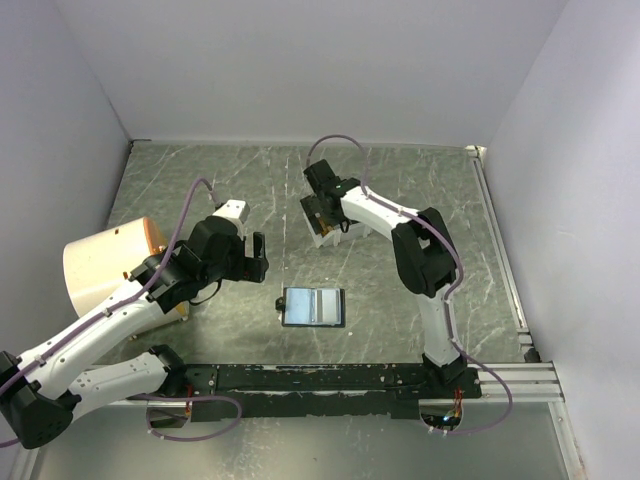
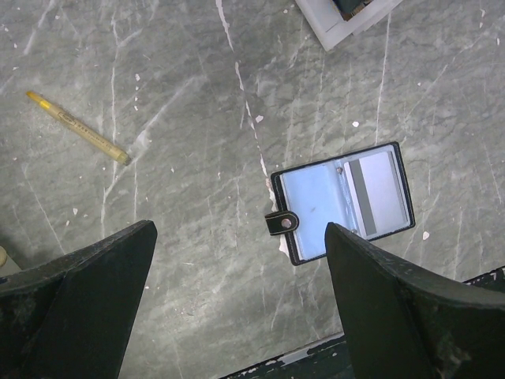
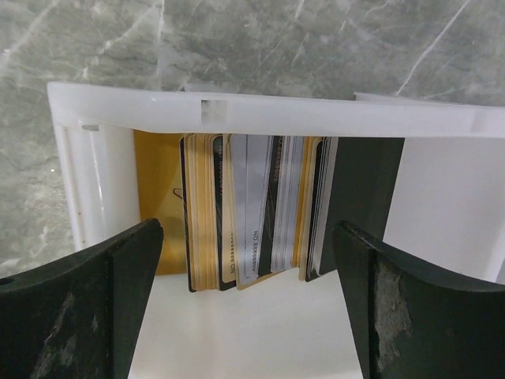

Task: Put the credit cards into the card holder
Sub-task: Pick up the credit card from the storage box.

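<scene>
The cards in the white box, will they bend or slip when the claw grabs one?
Probably stiff: the cards stand straight on edge in the white box without sagging. Likely slippery, since their faces look smooth and glossy. They are packed close together, so the open right claw may drag a neighbour along.

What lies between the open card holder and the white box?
Nothing but bare table: the left wrist view shows only grey marbled surface with small white specks between the card holder and the white box.
</scene>
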You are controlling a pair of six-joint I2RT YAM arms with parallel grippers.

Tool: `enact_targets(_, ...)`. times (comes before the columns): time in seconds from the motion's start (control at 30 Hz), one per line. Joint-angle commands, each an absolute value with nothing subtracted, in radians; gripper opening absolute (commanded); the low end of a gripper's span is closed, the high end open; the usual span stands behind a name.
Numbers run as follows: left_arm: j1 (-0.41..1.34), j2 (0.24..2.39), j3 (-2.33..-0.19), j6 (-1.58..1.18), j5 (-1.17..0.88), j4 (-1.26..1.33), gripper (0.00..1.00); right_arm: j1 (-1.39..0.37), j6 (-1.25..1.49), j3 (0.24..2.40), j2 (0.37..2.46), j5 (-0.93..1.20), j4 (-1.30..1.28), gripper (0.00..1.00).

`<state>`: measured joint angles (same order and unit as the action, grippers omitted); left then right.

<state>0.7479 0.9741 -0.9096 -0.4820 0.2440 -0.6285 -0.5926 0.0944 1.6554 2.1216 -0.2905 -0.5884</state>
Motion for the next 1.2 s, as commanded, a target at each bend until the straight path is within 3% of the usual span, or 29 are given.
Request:
enact_targets(0.0,0.744,0.955,-0.931,-0.474,0.265,-0.632,1.0,-0.613,0.078,1.676,2.152,-0.37,-0.597,0.91)
enact_targets(0.23,0.744,0.952,-0.936,-0.479,0.277,-0.645,1.0,-0.654,0.108,1.73,2.2,-0.646,-0.66,0.87)
enact_targets(0.53,0.743,0.946,-0.933,-0.485,0.274,-0.647,1.0,-0.652,0.069,1.693,2.178,-0.767,-0.597,0.78)
enact_targets(1.0,0.744,0.94,-0.93,-0.493,0.285,-0.649,1.0,-0.639,0.052,1.68,2.185,-0.8,-0.574,0.41)
enact_targets(1.17,0.744,0.943,-0.93,-0.494,0.286,-0.647,1.0,-0.638,0.049,1.677,2.187,-0.803,-0.571,0.36)
